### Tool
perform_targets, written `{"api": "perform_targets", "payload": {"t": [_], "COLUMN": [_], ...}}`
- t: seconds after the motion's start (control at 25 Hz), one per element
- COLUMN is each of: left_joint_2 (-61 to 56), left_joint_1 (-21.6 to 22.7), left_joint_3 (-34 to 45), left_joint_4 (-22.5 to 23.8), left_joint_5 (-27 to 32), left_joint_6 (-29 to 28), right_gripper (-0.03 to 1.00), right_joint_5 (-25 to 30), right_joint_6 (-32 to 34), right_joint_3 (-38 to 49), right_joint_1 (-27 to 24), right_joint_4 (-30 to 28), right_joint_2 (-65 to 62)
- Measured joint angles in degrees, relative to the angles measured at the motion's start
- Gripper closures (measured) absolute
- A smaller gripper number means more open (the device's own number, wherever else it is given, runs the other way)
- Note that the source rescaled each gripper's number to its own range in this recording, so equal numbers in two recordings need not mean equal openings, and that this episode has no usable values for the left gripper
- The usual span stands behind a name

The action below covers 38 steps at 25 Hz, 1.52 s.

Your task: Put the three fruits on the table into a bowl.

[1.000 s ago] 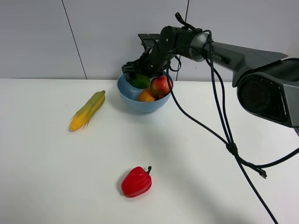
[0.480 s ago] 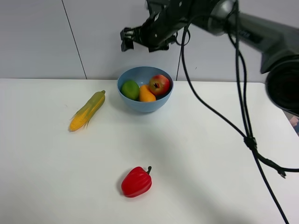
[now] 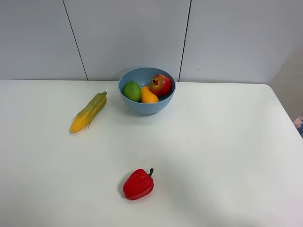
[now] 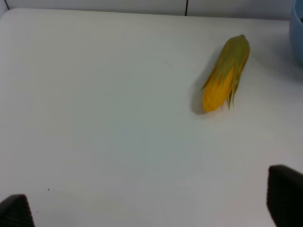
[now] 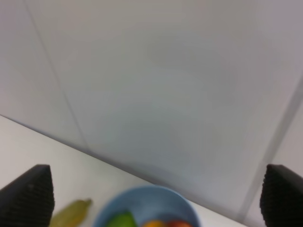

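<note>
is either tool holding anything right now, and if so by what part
Nothing is held. The left tool and right tool both stand open with empty gaps. The lime, mango and pomegranate all lie in the bowl.

No text, label, brand, number or sign can be read on anything in these views.

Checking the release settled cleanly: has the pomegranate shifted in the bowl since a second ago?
Yes, slightly. The pomegranate now sits a bit higher, toward the bowl's back rim, its crown showing.
</note>
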Motion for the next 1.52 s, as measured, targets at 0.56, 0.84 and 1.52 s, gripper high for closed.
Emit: {"api": "perform_targets", "payload": {"t": [0.56,0.84,1.52], "left_joint_2": [0.0,0.0,0.0], "left_joint_1": [0.0,0.0,0.0], "left_joint_3": [0.0,0.0,0.0], "left_joint_4": [-0.1,-0.1,-0.1], "left_joint_5": [0.0,0.0,0.0], "left_joint_6": [0.0,0.0,0.0], "right_gripper": [0.31,0.31,0.31], "right_joint_5": [9.6,5.5,8.0], "right_joint_6": [2.4,2.4,3.6], "right_joint_3": [13.5,52.6,90.8], "right_joint_1": [-11.5,-22.8,-26.4], "right_joint_4": [-8.4,-8.3,-4.7], "right_joint_2": [-26.3,-49.1,-93.0]}}
